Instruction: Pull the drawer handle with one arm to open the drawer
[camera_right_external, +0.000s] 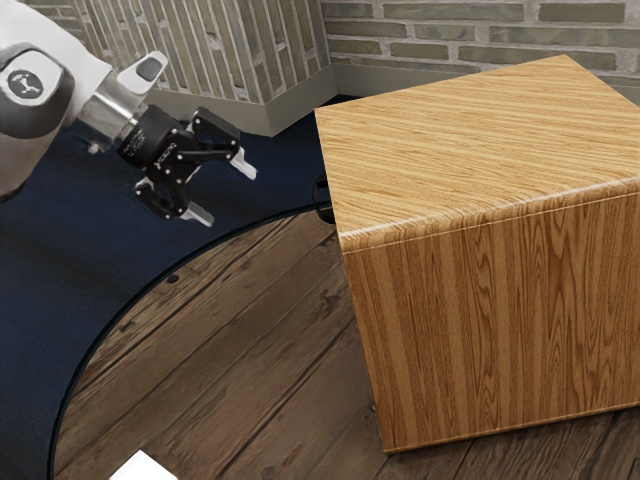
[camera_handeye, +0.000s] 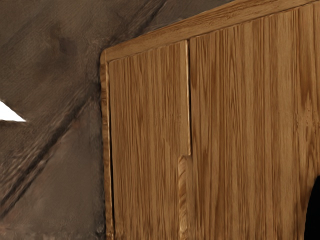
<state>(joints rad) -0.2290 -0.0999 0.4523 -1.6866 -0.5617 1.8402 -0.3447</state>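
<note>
A light wooden cabinet (camera_right_external: 480, 250) stands on the dark plank floor at the exterior view's right. A small dark handle (camera_right_external: 322, 198) pokes out past the cabinet's far left edge, mostly hidden by the corner. My black gripper (camera_right_external: 222, 190) hangs in the air to the left of the cabinet, open, with its pale-tipped fingers (camera_right_external: 245, 166) pointing toward the handle and nothing between them. In the wrist view the cabinet's front (camera_handeye: 210, 135) appears as vertical-grained panels split by a narrow seam (camera_handeye: 189, 100), with a dark shape (camera_handeye: 314, 210) at its edge.
A round wooden floor disc (camera_right_external: 220, 350) lies under the cabinet, ringed by dark blue carpet (camera_right_external: 80, 250). A brick wall (camera_right_external: 220, 50) runs along the back. A small white object (camera_right_external: 145, 467) rests at the floor's near edge.
</note>
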